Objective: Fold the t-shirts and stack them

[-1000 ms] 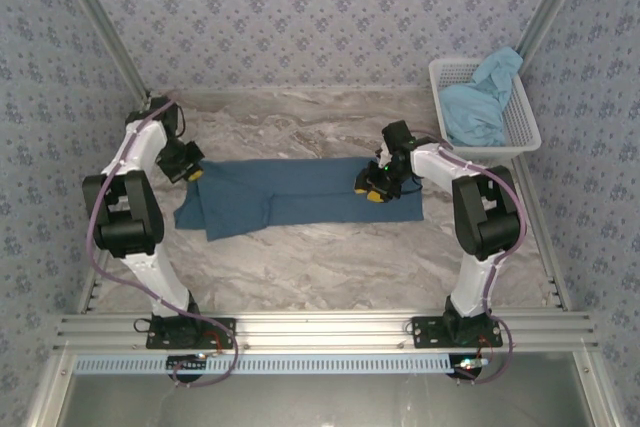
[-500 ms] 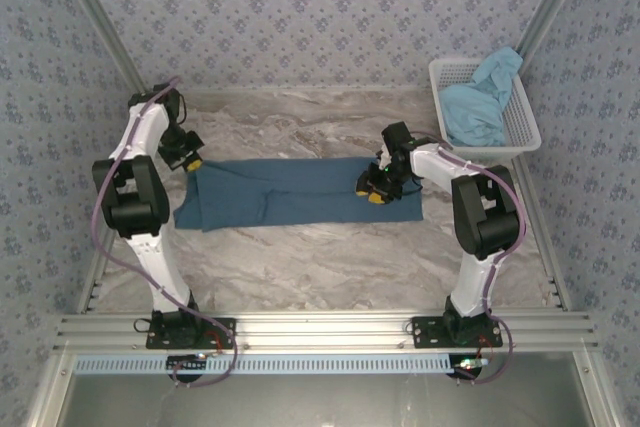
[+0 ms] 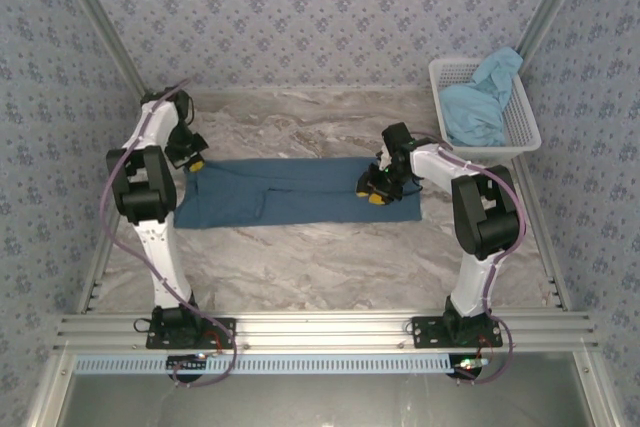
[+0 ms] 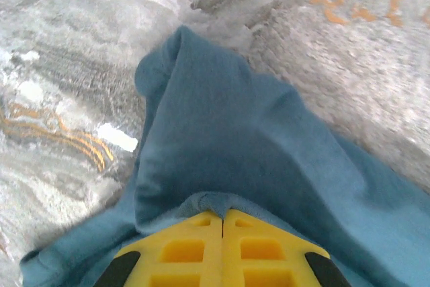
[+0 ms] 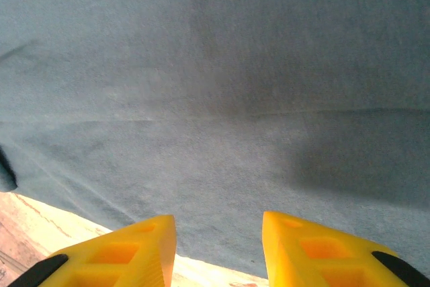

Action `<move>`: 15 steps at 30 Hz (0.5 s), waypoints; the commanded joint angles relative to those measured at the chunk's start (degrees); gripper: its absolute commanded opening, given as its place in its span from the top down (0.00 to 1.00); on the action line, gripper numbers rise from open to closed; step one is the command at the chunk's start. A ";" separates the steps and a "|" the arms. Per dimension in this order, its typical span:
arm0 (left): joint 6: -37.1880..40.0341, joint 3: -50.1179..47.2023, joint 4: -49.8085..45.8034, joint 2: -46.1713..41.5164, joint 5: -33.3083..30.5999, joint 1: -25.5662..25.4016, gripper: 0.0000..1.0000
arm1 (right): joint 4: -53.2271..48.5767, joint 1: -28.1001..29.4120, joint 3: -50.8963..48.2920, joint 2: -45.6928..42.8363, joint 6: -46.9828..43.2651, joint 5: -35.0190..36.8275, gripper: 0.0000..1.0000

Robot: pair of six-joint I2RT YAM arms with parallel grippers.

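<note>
**On the marble desk: one shirt gripped at its left end, another in the basket**

Nearest the camera in the top view, both arm bases sit bolted to an aluminium rail [image 3: 320, 327] along the near edge of the desk [image 3: 320, 257]. Beyond a bare stretch of veined marble, the teal-blue t-shirt [image 3: 300, 192] lies as a long flat band running left to right across the middle, its left part doubled over in a fold.

The left end effector [image 3: 196, 163] stands at the shirt's far-left corner. In its wrist view the yellow fingers are pressed together [image 4: 222, 214], clamped on an edge of the teal-blue t-shirt [image 4: 228, 139] — the cloth rises out of the tips in a bunched ridge, with marble [image 4: 60, 65] on either side of it.

The right end effector [image 3: 372, 194] is over the right part of the same shirt, just inside its right end. Its wrist view has the two yellow fingers apart [image 5: 218, 223], holding nothing, the flat cloth [image 5: 215, 85] spread beyond them and a sliver of desk [image 5: 40, 220] at the shirt's near edge. Whether the tips touch the fabric cannot be told.

Farther back, at the far right corner, a white mesh basket [image 3: 524, 134] holds the sky-blue t-shirt [image 3: 478, 107] — crumpled, one part draped over the basket's far rim. Patterned wallpaper [image 3: 320, 17] closes the scene behind.
</note>
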 commanded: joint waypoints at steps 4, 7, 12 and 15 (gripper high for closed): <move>0.80 2.22 0.34 -1.19 -8.90 -1.51 0.55 | -1.09 -0.63 -1.79 -4.71 -1.32 2.04 0.59; -0.23 -1.91 2.46 -8.12 -14.66 -3.06 0.43 | -0.13 -1.57 -2.03 -6.85 -1.51 2.31 0.58; -5.86 -14.04 7.64 -19.37 -7.42 -4.51 0.53 | 1.44 -3.83 -1.89 -6.35 -2.56 2.33 0.58; -11.69 -21.92 10.60 -22.84 0.67 -6.18 0.66 | 1.59 -5.50 -0.49 -4.72 -3.25 2.78 0.59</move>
